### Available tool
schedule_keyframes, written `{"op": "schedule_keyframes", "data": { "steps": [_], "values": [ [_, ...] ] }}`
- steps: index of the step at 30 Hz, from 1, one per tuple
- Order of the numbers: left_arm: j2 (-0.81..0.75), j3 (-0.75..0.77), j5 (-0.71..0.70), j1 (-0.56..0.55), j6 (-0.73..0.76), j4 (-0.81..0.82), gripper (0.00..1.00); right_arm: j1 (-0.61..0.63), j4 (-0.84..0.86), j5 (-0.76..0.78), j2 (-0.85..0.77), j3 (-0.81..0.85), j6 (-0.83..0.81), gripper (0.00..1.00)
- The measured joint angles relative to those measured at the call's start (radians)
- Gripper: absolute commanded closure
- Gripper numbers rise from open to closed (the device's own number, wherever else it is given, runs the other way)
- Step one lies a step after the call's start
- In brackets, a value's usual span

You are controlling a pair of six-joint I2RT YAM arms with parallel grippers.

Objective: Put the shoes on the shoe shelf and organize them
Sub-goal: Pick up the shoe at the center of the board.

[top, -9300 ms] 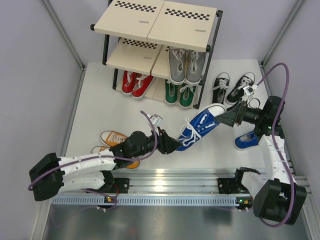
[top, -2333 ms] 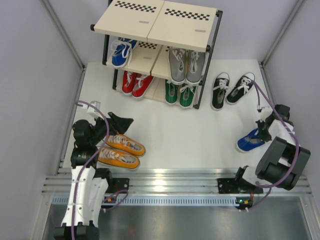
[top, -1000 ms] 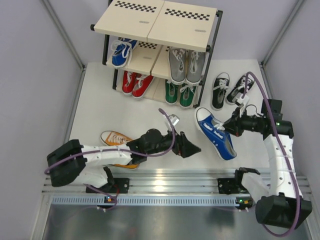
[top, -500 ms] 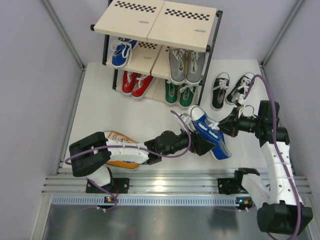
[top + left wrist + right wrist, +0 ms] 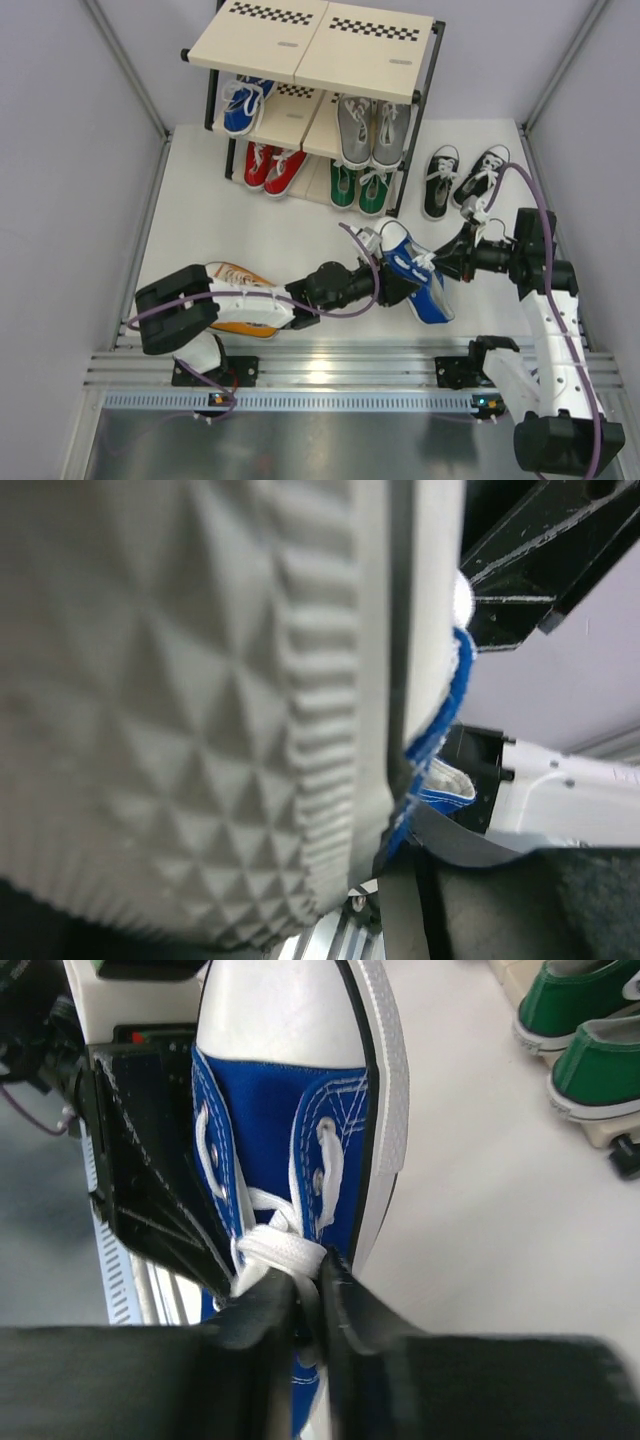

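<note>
A blue shoe [image 5: 412,268] hangs above the table between both grippers, its toe towards the shoe shelf [image 5: 330,45]. My left gripper [image 5: 395,283] is shut on its sole and side from the left. The left wrist view is filled by the grey sole [image 5: 180,700], with one finger [image 5: 450,900] against the blue edge. My right gripper [image 5: 452,262] pinches the shoe's white laces [image 5: 270,1250]; its jaws [image 5: 310,1290] stand narrow around them. The other blue shoe [image 5: 240,105] sits on the middle tier, left.
A grey pair [image 5: 372,130] is on the middle tier. Red [image 5: 270,165] and green [image 5: 360,185] pairs are on the bottom tier. A black pair [image 5: 465,175] lies right of the shelf. Orange shoes [image 5: 235,280] lie partly under my left arm.
My left arm stretched right to the blue shoe and closed on it. The right arm brought the shoe left and turned it more upright.
</note>
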Motion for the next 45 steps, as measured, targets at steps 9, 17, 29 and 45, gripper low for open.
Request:
{"op": "schedule_keyframes", "data": {
  "steps": [9,17,29,45],
  "values": [
    [-0.224,-0.131,0.303,0.111,0.094,-0.190,1.00,0.008,-0.389,-0.027,0.032,0.116,-0.476,0.01],
    [-0.285,-0.113,0.637,0.149,0.224,-0.384,1.00,0.146,-0.569,-0.084,0.160,0.166,-0.795,0.01],
    [-0.198,-0.008,0.793,0.143,0.277,-0.428,1.00,0.212,-0.572,-0.156,0.298,0.237,-0.698,0.01],
    [-0.128,0.042,0.793,0.122,0.327,-0.431,0.87,0.298,-0.389,-0.130,0.293,0.209,-0.426,1.00]
  ]
}}
